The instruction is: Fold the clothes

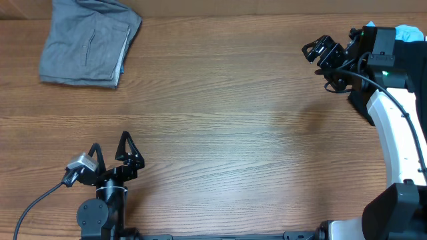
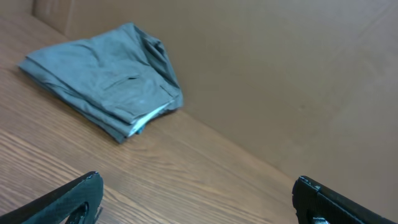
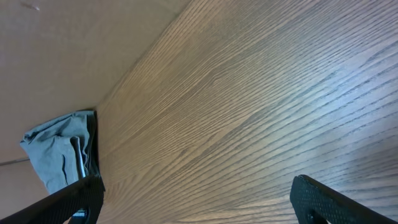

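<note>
Left pincer (image 1: 109, 141): released, jaws spread wide, empty, at the near-left edge of the desk (image 1: 220, 133).
Right pincer (image 1: 313, 45): likewise spread and empty, towards the desk's far-right corner.
Grey shorts (image 1: 87, 43): a flat, layered bundle in the desk's far-left corner.
Handling: probably light, soft and limp; they would sag, so pinch a thick hem or waistband edge.

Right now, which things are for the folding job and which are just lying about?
For the job: grey shorts, folded, far-left corner; light-blue cloth by the right arm; left end effector and right end effector, both open.
Just there: table; brown wall.
</note>
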